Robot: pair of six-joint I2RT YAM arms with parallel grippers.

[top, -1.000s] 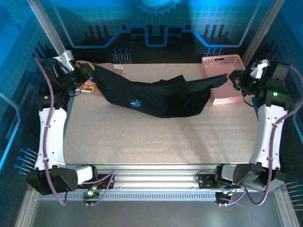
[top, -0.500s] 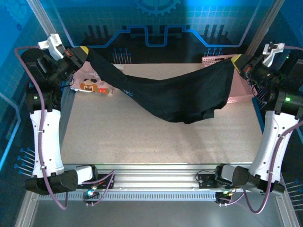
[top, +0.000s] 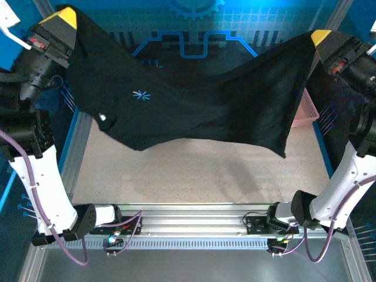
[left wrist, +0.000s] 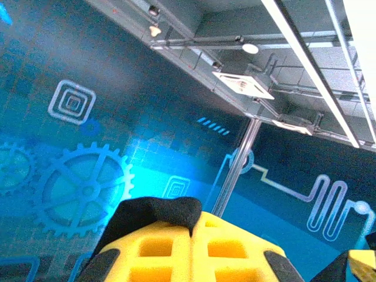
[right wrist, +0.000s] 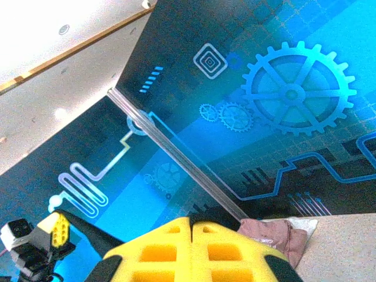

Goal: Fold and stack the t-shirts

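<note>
The left gripper [top: 66, 16], raised high at upper left, has its yellow fingers pressed together on a corner of the black t-shirt [top: 194, 111], which hangs spread in the air above the table [top: 194, 176], sagging in the middle. At upper right the right gripper [top: 322, 36] pinches the opposite corner, fingers tight together, the pink basket [top: 304, 111] partly hidden behind the cloth. The right wrist view catches crumpled pinkish cloth on the table, probably the pink t-shirt [right wrist: 273, 234].

Pink basket [top: 304, 109] on beige table [top: 194, 173]
</note>
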